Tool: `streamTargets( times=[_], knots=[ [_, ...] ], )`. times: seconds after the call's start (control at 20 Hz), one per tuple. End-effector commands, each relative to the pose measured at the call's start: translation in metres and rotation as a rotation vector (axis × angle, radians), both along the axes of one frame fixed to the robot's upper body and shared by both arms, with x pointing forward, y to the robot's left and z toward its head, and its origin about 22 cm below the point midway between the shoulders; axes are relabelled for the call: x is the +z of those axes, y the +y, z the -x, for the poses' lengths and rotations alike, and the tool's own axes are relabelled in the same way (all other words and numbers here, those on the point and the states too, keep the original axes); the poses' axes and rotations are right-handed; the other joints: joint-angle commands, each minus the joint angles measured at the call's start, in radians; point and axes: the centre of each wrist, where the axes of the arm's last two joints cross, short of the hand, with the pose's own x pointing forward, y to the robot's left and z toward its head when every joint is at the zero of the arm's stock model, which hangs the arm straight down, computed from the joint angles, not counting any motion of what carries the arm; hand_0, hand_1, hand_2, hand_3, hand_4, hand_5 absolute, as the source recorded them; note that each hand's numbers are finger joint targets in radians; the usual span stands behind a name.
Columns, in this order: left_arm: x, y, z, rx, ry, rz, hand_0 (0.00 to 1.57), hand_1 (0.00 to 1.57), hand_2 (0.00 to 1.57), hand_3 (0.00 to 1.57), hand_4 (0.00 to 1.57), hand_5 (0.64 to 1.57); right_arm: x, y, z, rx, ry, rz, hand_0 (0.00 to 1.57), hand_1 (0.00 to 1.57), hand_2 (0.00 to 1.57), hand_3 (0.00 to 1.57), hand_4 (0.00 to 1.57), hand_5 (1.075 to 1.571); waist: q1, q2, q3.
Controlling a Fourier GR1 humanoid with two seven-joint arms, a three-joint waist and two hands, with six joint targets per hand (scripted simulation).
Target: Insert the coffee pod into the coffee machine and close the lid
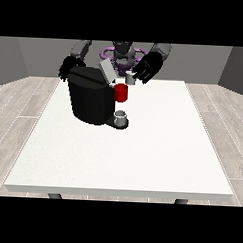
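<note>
Front view: small pale coffee pod (130, 79) pinched by the hand at the view's right (147, 67), above the black coffee machine (90, 96).

The bulky black coffee machine (89, 99) stood upright on the white tabletop (142, 154), toward its far left part. Its grey lid (106, 70) was tilted open. The small light grey coffee pod (130, 78) was above the machine's red front part (121, 92).

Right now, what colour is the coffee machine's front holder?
Red holder, clearest in the front view.
</note>
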Motion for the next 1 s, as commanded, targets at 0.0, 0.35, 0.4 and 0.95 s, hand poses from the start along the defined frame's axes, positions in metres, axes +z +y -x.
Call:
streamTargets(
  times=[0.0,0.35,0.4,0.95],
  knots=[
    [0.026,-0.002,-0.002,0.051,-0.038,-0.027,1.26,1.26,1.31,1.24,0.51,1.571,0.009,0.008,-0.002,0.015,-0.024,-0.001,0.0,0.0,0.0,0.0,0.51,1.571,-0.033,0.024,0.0002],
    [0.013,-0.014,-0.004,0.006,-0.013,-0.018,1.31,1.31,1.33,1.23,0.49,1.571,0.006,-0.012,-0.001,-0.01,-0.046,0.015,0.0,0.0,0.0,0.0,0.46,1.571,-0.034,0.041,0.0004],
    [0.016,-0.011,-0.005,-0.001,0.002,-0.016,1.29,1.29,1.32,1.22,0.5,1.571,0.014,-0.006,-0.004,-0.03,-0.021,0.017,0.0,0.0,0.0,0.0,0.48,1.571,-0.023,0.021,0.0001],
    [0.007,0.004,-0.004,-0.008,0.016,-0.008,1.18,1.18,1.25,1.18,0.49,1.571,0.012,-0.007,0.005,-0.025,0.003,-0.016,0.0,0.0,0.0,0.0,0.5,1.571,-0.046,0.025,-0.0003]
  ],
)
